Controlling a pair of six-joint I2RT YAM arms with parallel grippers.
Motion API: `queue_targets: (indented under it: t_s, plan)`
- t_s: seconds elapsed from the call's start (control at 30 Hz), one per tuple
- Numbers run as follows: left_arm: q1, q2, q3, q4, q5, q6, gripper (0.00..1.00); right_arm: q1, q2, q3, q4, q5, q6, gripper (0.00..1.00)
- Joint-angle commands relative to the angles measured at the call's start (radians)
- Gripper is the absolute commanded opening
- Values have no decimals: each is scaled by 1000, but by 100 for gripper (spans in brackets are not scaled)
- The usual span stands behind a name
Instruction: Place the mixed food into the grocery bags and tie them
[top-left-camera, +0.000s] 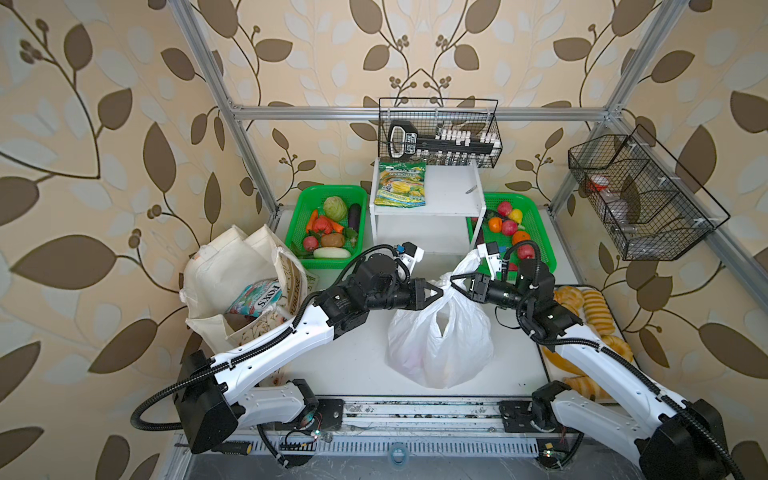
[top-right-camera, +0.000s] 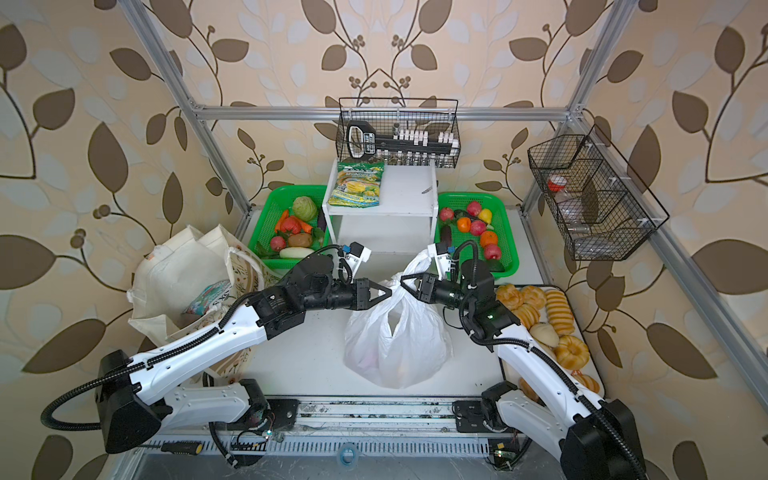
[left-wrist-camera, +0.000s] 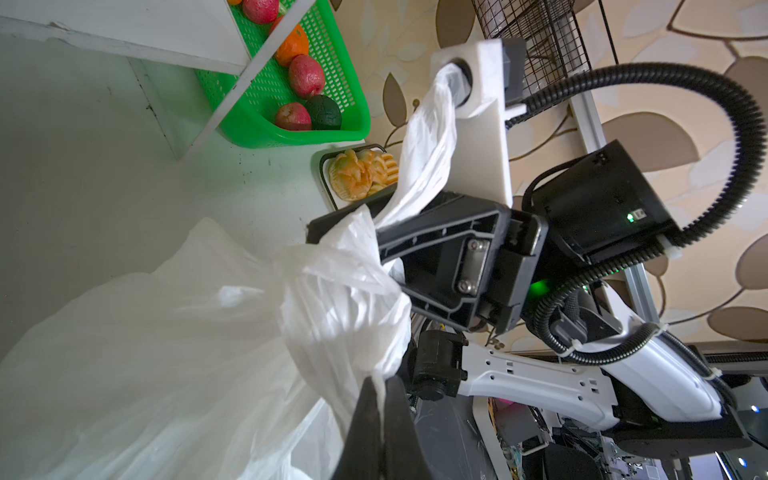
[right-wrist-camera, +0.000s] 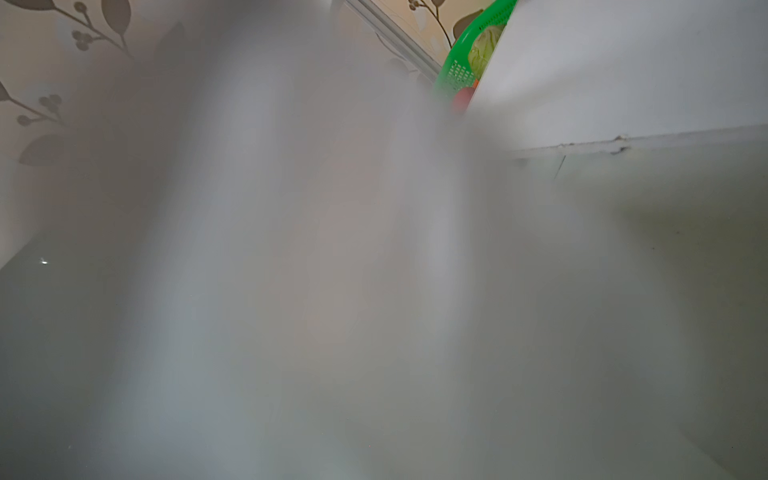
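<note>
The tying step is in hand. The white plastic bag (top-left-camera: 440, 345) stands in the middle of the surface (top-left-camera: 357, 361), its neck drawn into a crumpled bunch (left-wrist-camera: 340, 286) where both arms meet. Whatever food it holds shows only as a faint tint through the plastic.

The left gripper (top-left-camera: 441, 293) has its fingers (left-wrist-camera: 399, 419) closed flat on a strand of the bag beside that bunch. The right gripper (top-left-camera: 453, 282) sits just opposite, tips buried in plastic, so I cannot tell whether it pinches or has let go. One handle strand (left-wrist-camera: 428, 145) runs up and drapes over its wrist camera, whose view is fogged white.

To my eye the knot looks loose. Next the right side needs a sure hold on its strand, then both pull apart to cinch. The canvas tote (top-left-camera: 224, 266) lies open at the left, FOX'S packet (top-left-camera: 255, 297) inside, untied.
</note>
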Motion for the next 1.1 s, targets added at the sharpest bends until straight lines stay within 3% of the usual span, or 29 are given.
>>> queue_targets:
  t_s: [0.0, 0.4, 0.73, 1.07]
  plan:
    - [-19, 11, -9, 46, 7, -2, 0, -5, -25, -16, -15, -60, -20, 44]
    - [-23, 5, -30, 39, -17, -6, 0, -71, -35, -21, -54, -201, -20, 61]
    - [-60, 20, -23, 19, -2, 6, 0, -72, -9, -5, -6, -223, 23, 65]
    - [-79, 8, -51, 1, -59, -1, 0, -72, -26, -10, -22, -209, 18, 66]
